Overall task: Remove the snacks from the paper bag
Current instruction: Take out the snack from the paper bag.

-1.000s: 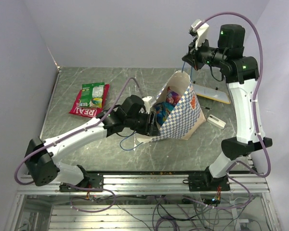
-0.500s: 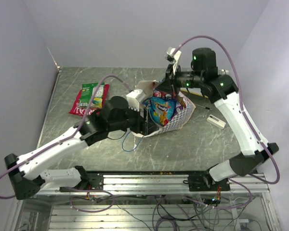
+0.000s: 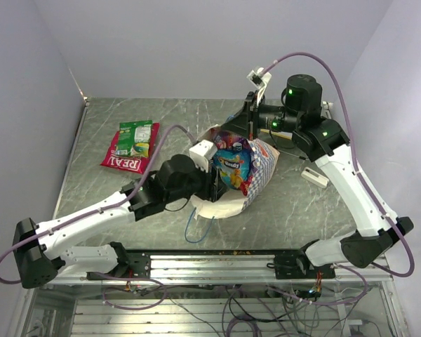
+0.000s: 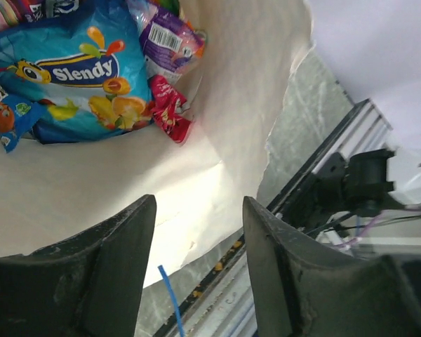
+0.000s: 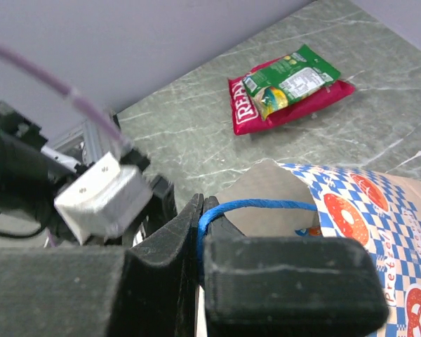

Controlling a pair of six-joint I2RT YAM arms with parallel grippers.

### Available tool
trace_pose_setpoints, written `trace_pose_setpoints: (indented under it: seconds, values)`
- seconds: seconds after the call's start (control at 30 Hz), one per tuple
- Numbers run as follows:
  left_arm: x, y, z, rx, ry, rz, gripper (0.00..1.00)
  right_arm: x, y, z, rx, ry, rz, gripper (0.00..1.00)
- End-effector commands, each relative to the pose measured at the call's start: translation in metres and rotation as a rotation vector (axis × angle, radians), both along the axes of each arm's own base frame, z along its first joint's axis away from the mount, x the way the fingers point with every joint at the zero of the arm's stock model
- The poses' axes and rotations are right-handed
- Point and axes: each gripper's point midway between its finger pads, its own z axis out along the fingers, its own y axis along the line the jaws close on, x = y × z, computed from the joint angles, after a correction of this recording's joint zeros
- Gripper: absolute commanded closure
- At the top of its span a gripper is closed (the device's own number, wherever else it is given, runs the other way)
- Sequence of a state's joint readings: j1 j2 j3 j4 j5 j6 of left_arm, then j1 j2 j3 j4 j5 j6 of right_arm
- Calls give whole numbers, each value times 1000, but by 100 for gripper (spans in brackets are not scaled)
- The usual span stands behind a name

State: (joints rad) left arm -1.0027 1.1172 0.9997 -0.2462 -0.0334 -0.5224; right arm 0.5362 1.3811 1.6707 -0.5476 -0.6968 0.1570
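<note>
The paper bag [image 3: 256,175], blue-and-white checkered, lies tipped with its mouth toward my left arm. My right gripper [image 3: 250,123] is shut on its blue cord handle [image 5: 256,206] and holds the upper edge up; the bag's checkered side [image 5: 368,221] shows below it. My left gripper [image 3: 210,184] is open and empty at the bag's mouth, its fingers [image 4: 119,246] over the cream lining [image 4: 91,175]. Inside lie a blue "Slendy" packet [image 4: 77,77], a purple packet [image 4: 165,35] and a tiny red candy [image 4: 170,112]. A red "REAL" packet [image 3: 119,158] and a green packet [image 3: 135,137] lie on the table at far left.
A small white block [image 3: 314,176] lies right of the bag under my right arm. The bag's other blue cord handle [image 3: 195,226] trails on the table toward the front rail [image 3: 217,263]. Walls close the back and left sides.
My right gripper swung left and down with the cord, tipping the bag over toward the left arm. My left gripper rose a little at the bag's mouth.
</note>
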Motion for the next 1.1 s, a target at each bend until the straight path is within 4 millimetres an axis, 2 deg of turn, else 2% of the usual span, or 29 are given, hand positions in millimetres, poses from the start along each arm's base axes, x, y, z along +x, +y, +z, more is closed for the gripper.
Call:
trace_pose_setpoints:
  seconds: [0.0,0.17,0.4,0.63,0.87,1.0,1.07]
  values:
    - [16,-9,12,-33,-124,100,40,5,-4,25,26,-46,-64,100]
    - [24,-24,-8,7,-140,171,46,10,-8,34,21,-73,-106,100]
    - [52,-56,-38,40,-172,234,49,14,-9,42,43,-99,-140,100]
    - [88,-85,-36,72,-265,298,47,12,-10,46,36,-105,-136,100]
    - [134,-85,-40,95,-352,367,36,11,-8,51,30,-109,-125,100]
    - [156,-80,-47,93,-378,356,37,11,-8,53,28,-113,-126,100]
    - [161,-82,-49,94,-411,335,37,11,-8,55,28,-116,-126,100]
